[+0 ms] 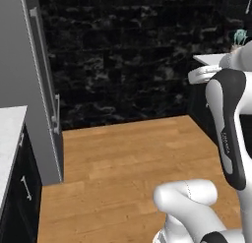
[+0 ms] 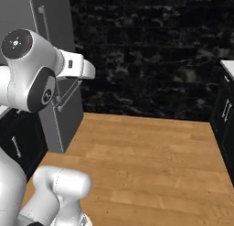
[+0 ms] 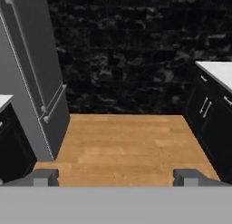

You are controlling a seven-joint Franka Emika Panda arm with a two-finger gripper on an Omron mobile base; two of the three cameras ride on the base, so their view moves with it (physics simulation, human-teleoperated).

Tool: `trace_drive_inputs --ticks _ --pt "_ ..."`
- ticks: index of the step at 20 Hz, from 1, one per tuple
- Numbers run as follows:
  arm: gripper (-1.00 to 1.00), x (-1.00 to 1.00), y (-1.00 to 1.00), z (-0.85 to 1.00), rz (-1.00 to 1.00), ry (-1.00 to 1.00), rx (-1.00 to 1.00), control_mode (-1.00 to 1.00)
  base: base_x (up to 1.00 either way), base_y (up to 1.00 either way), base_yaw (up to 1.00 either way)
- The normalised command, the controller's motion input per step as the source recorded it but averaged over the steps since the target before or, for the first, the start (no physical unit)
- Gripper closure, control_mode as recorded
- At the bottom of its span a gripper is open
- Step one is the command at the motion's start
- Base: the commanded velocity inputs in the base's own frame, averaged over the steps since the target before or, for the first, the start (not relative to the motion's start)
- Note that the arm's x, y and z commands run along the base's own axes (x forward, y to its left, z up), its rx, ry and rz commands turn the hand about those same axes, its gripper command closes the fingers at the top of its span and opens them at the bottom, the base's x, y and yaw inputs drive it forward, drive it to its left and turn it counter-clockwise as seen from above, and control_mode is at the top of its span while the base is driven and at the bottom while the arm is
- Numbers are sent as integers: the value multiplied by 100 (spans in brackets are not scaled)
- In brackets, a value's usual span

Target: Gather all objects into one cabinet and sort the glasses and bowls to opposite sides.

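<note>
Gripper (image 3: pixel 115 177): fingers spread wide apart, nothing between them; aimed level across a wooden floor (image 3: pixel 127 141) toward a black marbled wall (image 3: pixel 131 51).

Cups, bowls, wall cabinet: not made out anywhere from this position, so no placement relative to the gripper, no orientation and no contents to record.

Refrigerator (image 3: pixel 31 69): tall, grey, left of the floor; two long silver bar handles, the upper one upright, the lower one horizontal.

Lower drawer unit, left (image 1: pixel 22 188): dark front, short silver handle, pale surface (image 1: pixel 10 134) on top; touching the refrigerator's side.

Lower drawer units, right (image 3: pixel 210 114): dark fronts, short upright silver handles, white surface (image 3: pixel 217 71) on top.

Small teal-and-pale item (image 1: pixel 239 38): at the far right on the white surface in the left base view, possibly a plant; too small and partly behind the arm to tell.
</note>
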Motion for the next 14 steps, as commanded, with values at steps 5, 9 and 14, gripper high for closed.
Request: trace_drive_inputs --ticks 5,9,14 --pt "-100 0 0 0 0 0 0 100 100 -25 -22" --pt "-100 0 0 0 0 0 0 100 42 -23 -73" --pt "-100 0 0 0 0 0 0 100 0 0 -98"
